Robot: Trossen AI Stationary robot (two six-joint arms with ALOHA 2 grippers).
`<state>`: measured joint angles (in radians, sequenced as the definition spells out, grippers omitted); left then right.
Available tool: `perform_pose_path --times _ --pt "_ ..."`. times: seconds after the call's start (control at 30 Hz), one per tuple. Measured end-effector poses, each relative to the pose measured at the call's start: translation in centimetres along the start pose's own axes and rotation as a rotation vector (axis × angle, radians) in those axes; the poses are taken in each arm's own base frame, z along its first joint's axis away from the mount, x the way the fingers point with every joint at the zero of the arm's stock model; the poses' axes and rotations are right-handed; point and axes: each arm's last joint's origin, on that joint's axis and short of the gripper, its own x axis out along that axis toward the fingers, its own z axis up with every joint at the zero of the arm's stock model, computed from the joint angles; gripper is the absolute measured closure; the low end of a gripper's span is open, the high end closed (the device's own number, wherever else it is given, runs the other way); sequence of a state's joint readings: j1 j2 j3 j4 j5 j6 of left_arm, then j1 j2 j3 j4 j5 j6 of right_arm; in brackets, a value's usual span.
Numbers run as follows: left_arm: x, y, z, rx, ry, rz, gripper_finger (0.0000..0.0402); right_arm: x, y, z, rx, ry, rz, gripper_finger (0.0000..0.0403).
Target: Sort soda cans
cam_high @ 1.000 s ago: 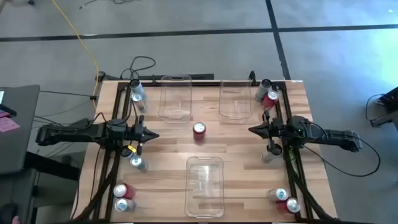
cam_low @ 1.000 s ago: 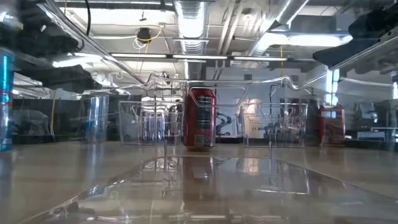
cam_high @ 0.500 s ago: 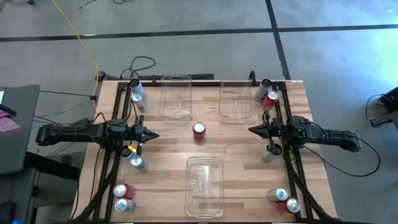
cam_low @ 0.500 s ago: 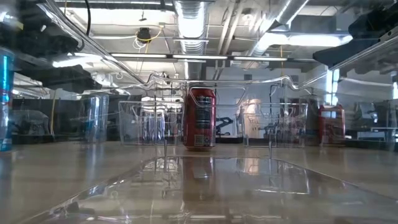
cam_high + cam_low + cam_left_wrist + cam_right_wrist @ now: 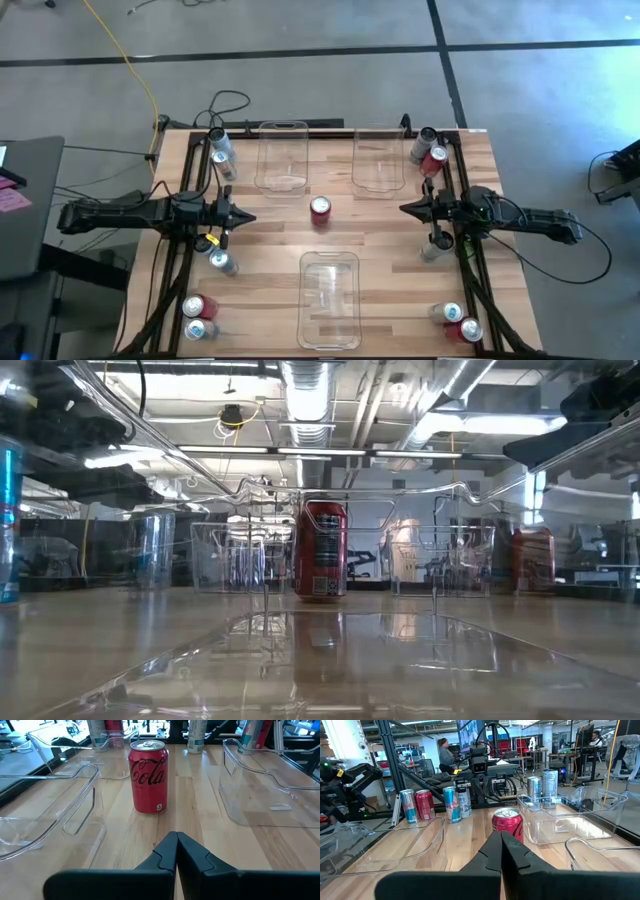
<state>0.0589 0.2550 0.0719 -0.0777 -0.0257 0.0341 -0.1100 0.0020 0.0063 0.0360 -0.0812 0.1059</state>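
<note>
Nothing sorted yet as far as we can tell. The red can [image 5: 320,209] stands upright mid-table, between the two far bins [image 5: 281,155] and the near bin [image 5: 330,296], and the other cans sit along the table's left and right sides. Our left gripper [image 5: 243,216] and right gripper [image 5: 405,209] flank the red can, well apart from it, both pinched closed and empty. We'd open the left one wide first, then come in level and grab the can around its middle so it doesn't tip.
</note>
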Motion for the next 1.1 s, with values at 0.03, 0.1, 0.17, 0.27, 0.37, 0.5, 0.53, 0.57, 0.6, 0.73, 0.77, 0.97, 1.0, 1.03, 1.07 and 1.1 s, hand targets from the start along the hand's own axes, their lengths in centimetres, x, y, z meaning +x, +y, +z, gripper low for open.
perform_pose_path --times 0.03,0.1,0.17,0.27,0.37,0.5,0.53,0.57,0.6,0.73,0.77,0.97,1.0,1.03,1.07,1.1 --pt "0.0 0.0 0.0 0.000 0.001 0.000 0.0397 0.0 0.0 0.0 0.000 0.000 0.000 0.0390" --pt "0.0 0.0 0.0 0.000 0.001 0.000 0.0397 0.0 0.0 0.0 0.000 -0.001 0.000 0.0390" --pt "0.0 0.0 0.0 0.011 -0.001 0.000 0.0397 0.0 0.0 0.0 0.000 -0.001 0.000 0.0390" --pt "0.0 0.0 0.1 0.151 -0.013 0.004 0.0397 0.0 0.0 0.0 0.000 -0.001 0.000 0.0390" --pt "0.0 0.0 0.1 0.229 -0.012 0.006 0.0397 0.0 0.0 0.0 0.000 -0.001 0.000 0.0390" --pt "0.0 0.0 0.0 0.241 -0.005 0.005 0.0397 0.0 0.0 0.0 -0.005 -0.001 -0.002 0.0390" --pt "0.0 0.0 0.0 0.237 -0.005 0.005 0.0397 0.0 0.0 0.0 -0.018 -0.001 -0.005 0.0390" --pt "0.0 0.0 0.1 0.232 -0.006 0.005 0.0397 0.0 -0.1 0.0 -0.025 -0.001 -0.008 0.0390" --pt "0.0 0.0 0.1 0.230 -0.015 0.009 0.0397 0.0 -0.1 0.0 -0.024 -0.002 -0.011 0.0390" --pt "0.0 0.1 0.8 0.203 -0.086 0.046 0.0397 0.0 -0.1 0.1 0.013 -0.009 -0.010 0.0390" --pt "-0.1 0.2 1.0 0.184 -0.105 0.060 0.0397 0.0 -0.1 0.2 0.025 -0.018 -0.009 0.0390" --pt "-0.4 0.5 2.7 0.129 -0.270 0.155 0.0397 -0.3 0.1 2.2 0.019 -0.147 -0.001 0.0390" --pt "-0.5 0.5 2.9 0.124 -0.296 0.166 0.0397 -0.4 0.2 2.9 0.012 -0.179 0.003 0.0390" --pt "-0.6 0.5 3.1 0.121 -0.321 0.174 0.0397 -0.6 0.3 3.7 -0.001 -0.209 0.005 0.0390" --pt "-0.7 0.5 3.4 0.116 -0.346 0.184 0.0397 -0.8 0.4 4.3 -0.014 -0.233 0.007 0.0390" --pt "-0.7 0.6 3.6 0.108 -0.368 0.199 0.0397 -1.0 0.4 4.9 -0.025 -0.250 0.008 0.0390"
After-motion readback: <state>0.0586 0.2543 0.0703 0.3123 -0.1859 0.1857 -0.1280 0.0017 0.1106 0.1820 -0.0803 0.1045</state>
